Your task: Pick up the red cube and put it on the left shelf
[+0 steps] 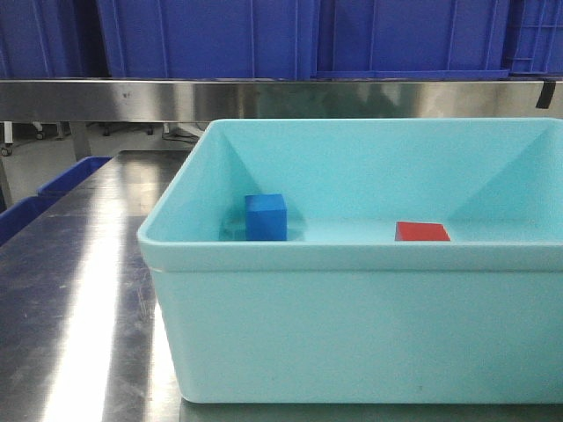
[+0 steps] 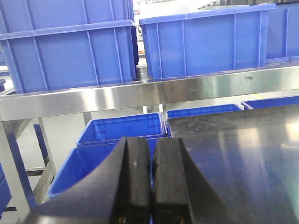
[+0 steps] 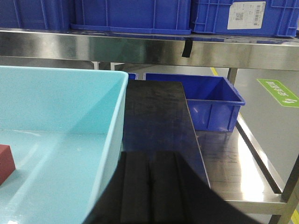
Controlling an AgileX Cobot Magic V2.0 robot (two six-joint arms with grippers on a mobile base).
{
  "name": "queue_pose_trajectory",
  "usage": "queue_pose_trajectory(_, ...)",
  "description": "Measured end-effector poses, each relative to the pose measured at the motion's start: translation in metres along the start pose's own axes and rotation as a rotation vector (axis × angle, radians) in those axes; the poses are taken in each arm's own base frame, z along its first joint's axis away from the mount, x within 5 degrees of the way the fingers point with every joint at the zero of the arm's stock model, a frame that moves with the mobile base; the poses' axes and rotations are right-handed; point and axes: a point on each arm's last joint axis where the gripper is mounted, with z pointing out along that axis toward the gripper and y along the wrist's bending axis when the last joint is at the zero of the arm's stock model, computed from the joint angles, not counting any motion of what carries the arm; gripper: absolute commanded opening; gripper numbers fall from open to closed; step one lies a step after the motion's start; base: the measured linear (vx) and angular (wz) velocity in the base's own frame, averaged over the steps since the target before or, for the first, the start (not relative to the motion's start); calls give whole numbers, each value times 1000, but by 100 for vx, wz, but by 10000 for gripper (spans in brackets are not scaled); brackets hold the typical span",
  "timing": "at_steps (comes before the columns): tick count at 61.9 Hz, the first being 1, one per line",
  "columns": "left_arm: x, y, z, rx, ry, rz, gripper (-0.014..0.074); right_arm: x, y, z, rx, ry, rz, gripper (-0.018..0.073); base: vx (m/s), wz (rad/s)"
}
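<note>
Front view: the small solid red cube point(image 1: 422, 231) lies on the floor of the pale turquoise plastic tub point(image 1: 352, 334), right of the solid blue cube point(image 1: 266, 216). Left wrist view: the left hand point(image 2: 151, 154) is pressed together, empty. Right wrist view: the right hand point(image 3: 149, 182), likewise together and empty, sits outside the tub wall. It should probably spread before dropping straight onto the cube.

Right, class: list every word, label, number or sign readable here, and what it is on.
No text can be quoted.
White sticker on the blue crate: print too small to read.
Green floor sign: white marks, blurred.
Nothing else bears writing.
</note>
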Motion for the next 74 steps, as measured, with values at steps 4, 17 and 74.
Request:
queue_pose_trajectory(4,0,0,0,0,0,0,106,0,0,0,0,0,0,56,0,0)
queue_pose_trajectory(17,0,0,0,0,0,0,106,0,0,0,0,0,0,56,0,0)
queue_pose_trajectory(74,0,0,0,0,0,0,106,-3,0,0,-4,-31,0,56,0,2)
